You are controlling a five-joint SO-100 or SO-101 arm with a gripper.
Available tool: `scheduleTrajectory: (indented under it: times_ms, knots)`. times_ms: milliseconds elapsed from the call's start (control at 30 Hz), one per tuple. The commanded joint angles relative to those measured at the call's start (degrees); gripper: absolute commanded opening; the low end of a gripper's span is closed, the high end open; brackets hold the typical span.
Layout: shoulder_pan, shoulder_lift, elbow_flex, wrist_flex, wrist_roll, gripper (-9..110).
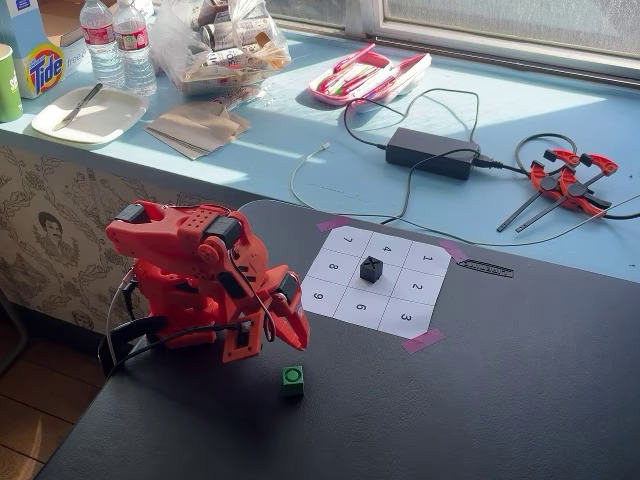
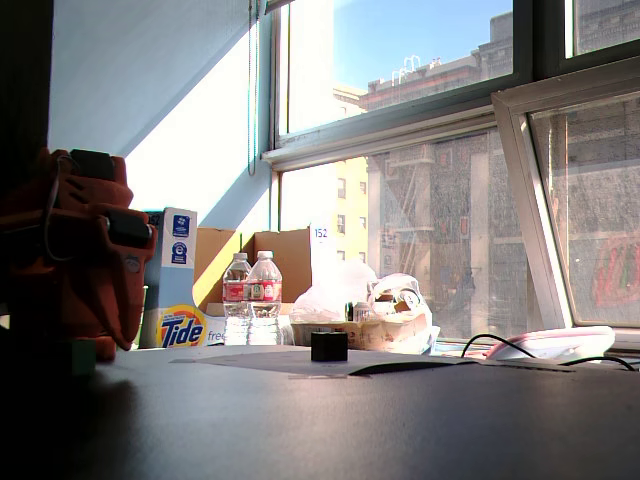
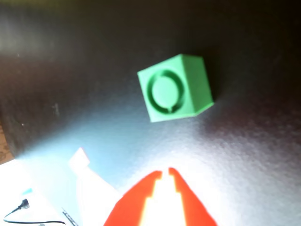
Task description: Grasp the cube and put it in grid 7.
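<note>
The green cube [image 1: 292, 377], with a ring mark on top, sits on the black table in front of the paper grid. In the wrist view the cube [image 3: 175, 88] lies apart from my red gripper [image 3: 164, 172]. The jaws are nearly together, with only a thin slit between the tips and nothing in them. In a fixed view my gripper [image 1: 298, 340] hangs just above and behind the cube. Grid 7 [image 1: 348, 240] is the far left corner cell of the white grid [image 1: 340, 300] and is bare.
A black cube marked X [image 1: 371, 268] stands on the grid's centre cell and also shows in a fixed view [image 2: 328, 346]. The arm's base [image 1: 170, 300] stands at the table's left edge. Cables, a power brick [image 1: 432, 153] and clamps [image 1: 570, 180] lie on the blue sill behind.
</note>
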Motion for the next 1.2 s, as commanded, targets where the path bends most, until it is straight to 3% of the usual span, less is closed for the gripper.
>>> scheduleTrajectory:
  times_ms: [0, 333, 367, 400, 467, 667, 900, 1167]
  knots:
    - [0.88, -1.93, -4.75, 0.0, -0.7, 0]
    - [11.51, -26.02, -41.92, 13.27, -3.78, 0]
    - [13.62, -28.56, -45.26, 14.94, -7.56, 1]
    - [15.64, -31.38, -48.16, 15.73, -17.58, 1]
    - [19.25, -36.3, -51.77, 17.31, -24.43, 9]
    - [24.61, -48.6, -50.71, 13.89, -32.7, 22]
    - [22.32, -53.0, -42.28, 2.2, -39.2, 25]
    - [16.96, -57.39, -37.35, -4.22, -37.97, 26]
